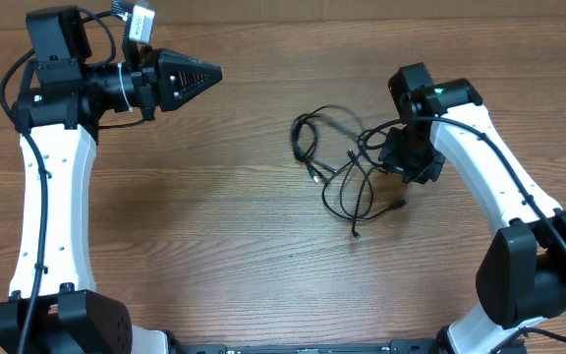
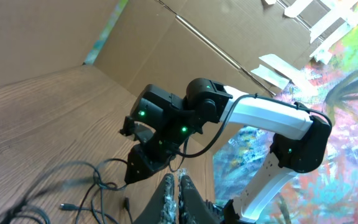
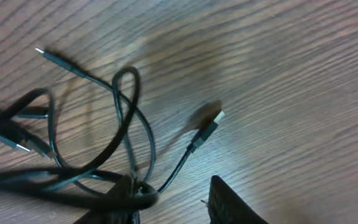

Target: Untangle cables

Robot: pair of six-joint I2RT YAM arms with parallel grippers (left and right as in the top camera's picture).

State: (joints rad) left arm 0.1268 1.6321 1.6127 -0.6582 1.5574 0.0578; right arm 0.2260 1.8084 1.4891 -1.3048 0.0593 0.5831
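The cables (image 1: 347,167) lie as a loose black tangle of loops and plug-tipped strands on the wooden table, right of centre. My right gripper (image 1: 408,165) hangs over the tangle's right edge. In the right wrist view its jaws (image 3: 173,202) stand apart with bare wood between them. A thick black loop of the cables (image 3: 123,124) wraps round the tip of the left finger (image 3: 122,200), and a strand with a silvery plug (image 3: 211,127) runs off from there. My left gripper (image 1: 212,72) is shut and empty at the upper left, pointing right, well away from the cables (image 2: 86,186).
Brown cardboard walls (image 2: 166,50) stand behind the table, with a colourful painted surface (image 2: 347,81) to one side. The right arm's white link (image 1: 489,167) runs down to its black base (image 1: 534,270) at the lower right. The left arm's base (image 1: 57,320) sits at the lower left.
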